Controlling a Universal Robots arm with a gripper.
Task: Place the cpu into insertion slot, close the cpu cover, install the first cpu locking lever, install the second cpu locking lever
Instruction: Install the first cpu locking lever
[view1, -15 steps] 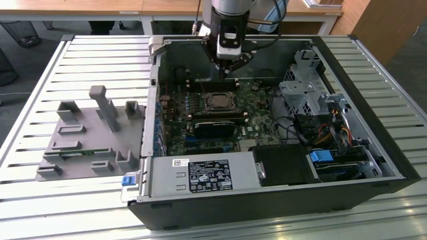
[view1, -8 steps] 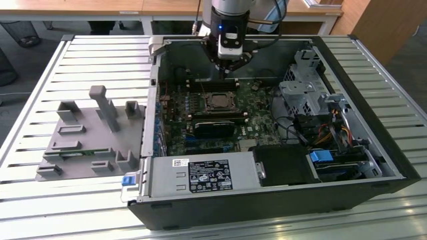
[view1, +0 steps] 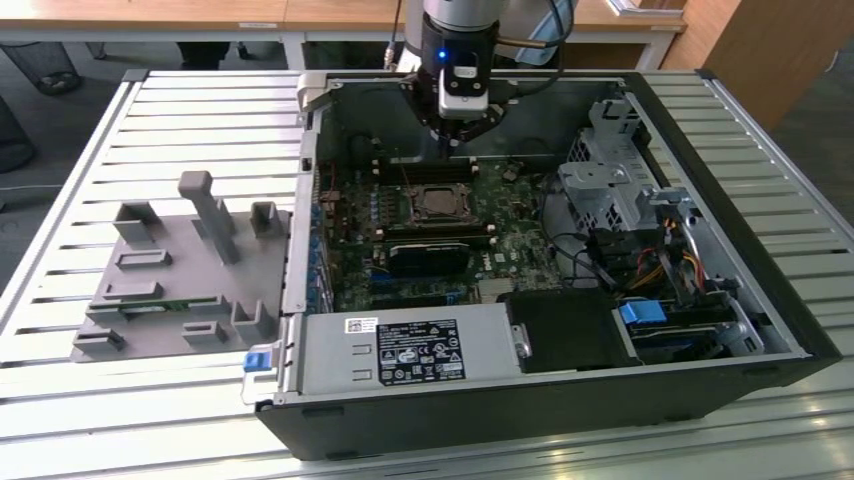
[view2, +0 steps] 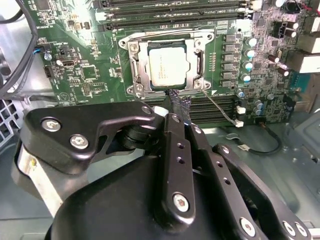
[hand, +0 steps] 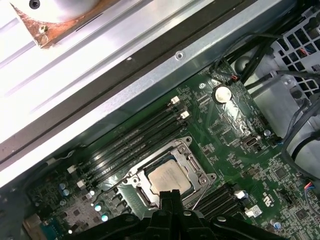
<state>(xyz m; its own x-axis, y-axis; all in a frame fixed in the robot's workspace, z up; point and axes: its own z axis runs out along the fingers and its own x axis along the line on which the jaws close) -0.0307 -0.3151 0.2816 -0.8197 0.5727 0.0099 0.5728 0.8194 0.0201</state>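
One grey fixture block lies on the slatted table at the exterior view's left, with the open computer case beside it. Inside, the cpu lies flat on the green board, framed by the cpu cover. The gripper, fingers pressed together, hangs nearby.

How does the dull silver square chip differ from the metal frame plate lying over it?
The dull silver square chip is a solid face; the silvery metal frame plate has a large square cut-out. The plate is larger and borders the chip. Both are square, metallic and lie flat.
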